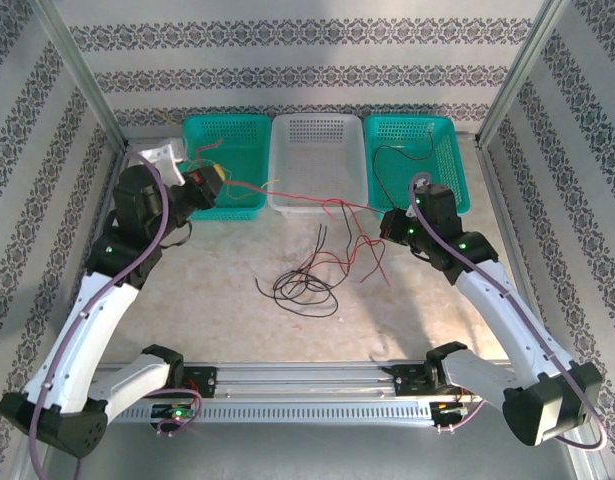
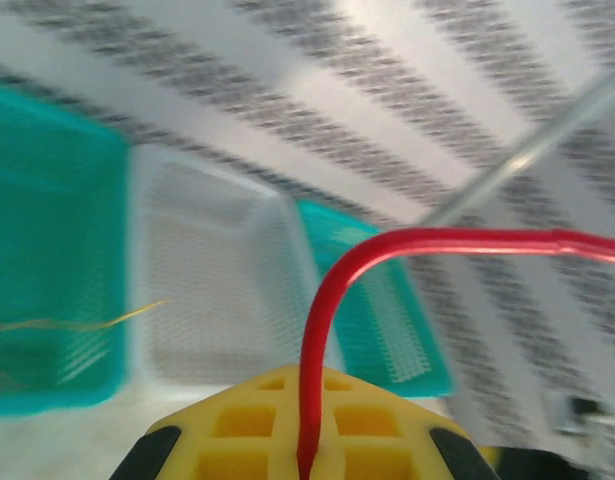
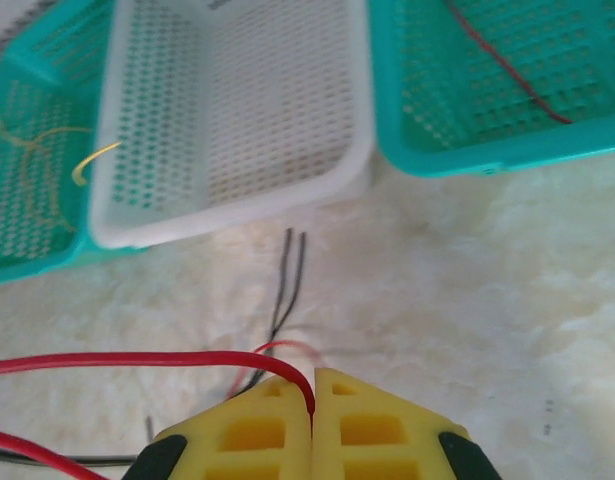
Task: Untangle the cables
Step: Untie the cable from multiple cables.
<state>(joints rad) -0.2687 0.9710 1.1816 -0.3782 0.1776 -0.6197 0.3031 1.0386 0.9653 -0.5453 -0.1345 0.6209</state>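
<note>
Teal on the left basket (image 1: 242, 206) and right basket (image 1: 407, 121) at the table's far edge; white, dotted with holes, on the middle basket (image 1: 297, 200). Cream with faint mottling across the table (image 1: 207, 295). Red and black through the cables (image 1: 305, 282) tangled mid-table; yellow on a thin cable (image 3: 92, 158) in the left basket. Bright yellow on the left gripper (image 2: 307, 460) and right gripper (image 3: 313, 390), each against a red cable (image 2: 313, 350). Pale walls (image 1: 307, 75) banded with dark ornamental stripes. White shells and black joints on the left arm (image 1: 82, 335) and right arm (image 1: 502, 305).
</note>
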